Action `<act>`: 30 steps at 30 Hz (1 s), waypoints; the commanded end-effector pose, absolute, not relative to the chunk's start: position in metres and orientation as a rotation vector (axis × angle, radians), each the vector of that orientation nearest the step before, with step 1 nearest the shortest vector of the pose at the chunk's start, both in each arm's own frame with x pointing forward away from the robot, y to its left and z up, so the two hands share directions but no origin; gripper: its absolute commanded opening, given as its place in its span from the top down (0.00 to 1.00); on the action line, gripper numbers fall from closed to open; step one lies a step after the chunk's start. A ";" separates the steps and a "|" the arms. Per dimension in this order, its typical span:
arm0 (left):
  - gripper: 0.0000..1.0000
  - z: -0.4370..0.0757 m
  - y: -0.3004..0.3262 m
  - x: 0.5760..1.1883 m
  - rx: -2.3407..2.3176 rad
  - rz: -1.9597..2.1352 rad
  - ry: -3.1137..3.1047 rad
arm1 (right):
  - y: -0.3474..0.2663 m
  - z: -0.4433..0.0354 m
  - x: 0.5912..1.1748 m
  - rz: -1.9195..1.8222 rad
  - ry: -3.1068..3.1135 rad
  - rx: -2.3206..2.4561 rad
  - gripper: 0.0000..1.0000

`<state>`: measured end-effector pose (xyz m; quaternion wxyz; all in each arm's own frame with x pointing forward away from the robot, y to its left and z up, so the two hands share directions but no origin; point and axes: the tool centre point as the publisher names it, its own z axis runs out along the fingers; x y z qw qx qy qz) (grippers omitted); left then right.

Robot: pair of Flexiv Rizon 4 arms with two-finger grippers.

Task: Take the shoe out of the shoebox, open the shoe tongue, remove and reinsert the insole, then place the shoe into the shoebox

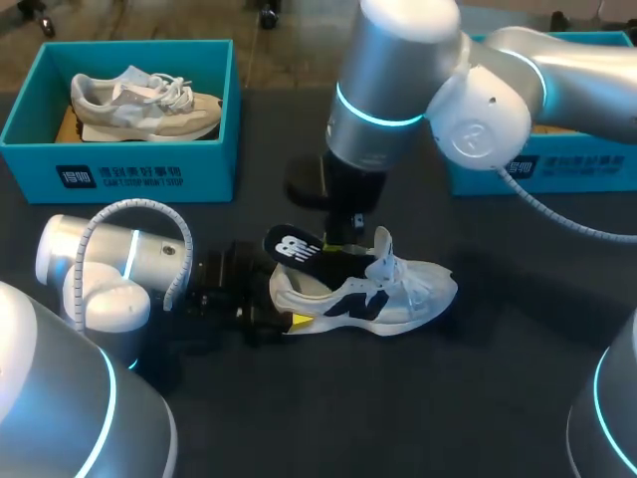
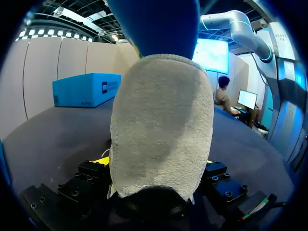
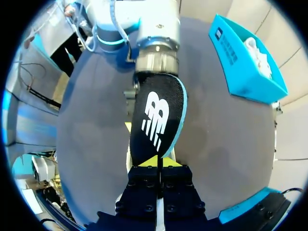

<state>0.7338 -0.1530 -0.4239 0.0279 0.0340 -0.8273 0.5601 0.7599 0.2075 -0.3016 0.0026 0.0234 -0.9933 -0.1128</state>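
Progress: mid-task. Shoe (image 1: 388, 294) stands out of its box on the table (image 1: 299, 418), tongue (image 1: 384, 245) raised; insole (image 1: 292, 247) is largely clear of the opening. Whether it is leaving or returning cannot be told. Reseating it and boxing the shoe remain. Left gripper (image 1: 271, 315) is clamped across the heel. Above the heel, the insole slants upward, pinched between the closed fingertips of the right gripper (image 3: 158, 162). Shoebox (image 1: 582, 169) waits behind the right arm.

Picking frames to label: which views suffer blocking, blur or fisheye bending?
Head view: evenly lit, sharp, but the right arm's silver housing hides part of the dark table. Left wrist view: the fuzzy heel of the white-and-black mesh sneaker blocks most of the picture. Right wrist view: the black foam insole with a cyan edge is sharp; fisheye curves the table.
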 end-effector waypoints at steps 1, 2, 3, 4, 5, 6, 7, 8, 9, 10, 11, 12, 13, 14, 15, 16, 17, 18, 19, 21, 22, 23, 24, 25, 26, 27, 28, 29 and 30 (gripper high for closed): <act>1.00 -0.427 -0.155 0.735 0.103 1.723 -2.555 | 0.222 -0.306 0.767 -0.340 -3.093 0.085 1.00; 1.00 -0.427 -0.155 0.735 0.103 1.723 -2.555 | 0.223 -0.306 0.767 -0.342 -3.091 0.085 1.00; 1.00 -0.427 -0.155 0.735 0.103 1.723 -2.555 | 0.223 -0.306 0.767 -0.343 -3.090 0.084 1.00; 1.00 -0.427 -0.155 0.735 0.103 1.723 -2.555 | 0.223 -0.305 0.767 -0.356 -3.088 0.079 1.00; 1.00 -0.427 -0.155 0.735 0.103 1.723 -2.555 | 0.224 -0.305 0.766 -0.375 -3.083 0.078 1.00; 1.00 -0.427 -0.155 0.735 0.103 1.723 -2.555 | 0.224 -0.305 0.766 -0.385 -3.075 0.064 1.00; 1.00 -0.427 -0.155 0.735 0.103 1.723 -2.555 | 0.224 -0.305 0.765 -0.404 -3.067 0.058 1.00; 1.00 -0.427 -0.155 0.735 0.103 1.723 -2.555 | 0.224 -0.305 0.764 -0.413 -3.047 0.060 0.55; 1.00 -0.427 -0.155 0.735 0.103 1.723 -2.555 | 0.224 -0.305 0.763 -0.420 -3.037 0.048 0.00; 1.00 -0.427 -0.155 0.735 0.103 1.723 -2.555 | 0.222 -0.304 0.762 -0.443 -3.017 0.047 0.00; 1.00 -0.427 -0.155 0.735 0.103 1.723 -2.555 | 0.219 -0.302 0.761 -0.467 -2.988 0.031 0.00; 1.00 -0.427 -0.155 0.735 0.103 1.723 -2.555 | 0.216 -0.300 0.760 -0.470 -2.972 0.025 0.00; 1.00 -0.427 -0.155 0.735 0.103 1.723 -2.555 | 0.213 -0.297 0.759 -0.530 -2.937 0.011 0.00; 1.00 -0.427 -0.155 0.735 0.103 1.723 -2.555 | 0.210 -0.295 0.759 -0.558 -2.916 0.007 0.00; 1.00 -0.427 -0.155 0.735 0.103 1.723 -2.555 | 0.208 -0.292 0.758 -0.558 -2.900 0.004 0.00; 1.00 -0.427 -0.155 0.735 0.103 1.723 -2.555 | 0.205 -0.290 0.758 -0.568 -2.879 0.006 0.00; 1.00 -0.427 -0.155 0.735 0.103 1.723 -2.555 | 0.204 -0.288 0.759 -0.626 -2.845 -0.006 0.00; 1.00 -0.427 -0.155 0.735 0.103 1.723 -2.555 | 0.202 -0.286 0.760 -0.668 -2.826 -0.024 0.00; 1.00 -0.427 -0.155 0.735 0.103 1.723 -2.555 | 0.200 -0.284 0.761 -0.697 -2.810 -0.040 0.00; 1.00 -0.427 -0.155 0.735 0.103 1.723 -2.555 | 0.200 -0.284 0.761 -0.697 -2.810 -0.040 0.00; 1.00 -0.427 -0.155 0.735 0.103 1.723 -2.555 | 0.200 -0.284 0.761 -0.697 -2.810 -0.040 0.00; 1.00 -0.427 -0.155 0.735 0.103 1.723 -2.555 | 0.200 -0.284 0.761 -0.697 -2.810 -0.040 0.00; 1.00 -0.427 -0.155 0.735 0.103 1.723 -2.555 | 0.200 -0.284 0.761 -0.697 -2.810 -0.040 0.00; 1.00 -0.427 -0.155 0.735 0.103 1.723 -2.555 | 0.200 -0.284 0.761 -0.697 -2.810 -0.040 0.00; 1.00 -0.427 -0.155 0.735 0.103 1.723 -2.555 | 0.200 -0.284 0.761 -0.697 -2.810 -0.040 0.00; 1.00 -0.427 -0.155 0.735 0.103 1.723 -2.555 | 0.200 -0.284 0.761 -0.697 -2.810 -0.040 0.00; 1.00 -0.427 -0.155 0.735 0.103 1.723 -2.555 | 0.200 -0.284 0.761 -0.697 -2.810 -0.040 0.00; 1.00 -0.427 -0.155 0.735 0.103 1.723 -2.555 | 0.200 -0.284 0.761 -0.697 -2.810 -0.040 0.00; 1.00 -0.427 -0.155 0.735 0.103 1.723 -2.555 | 0.200 -0.284 0.761 -0.697 -2.810 -0.040 0.00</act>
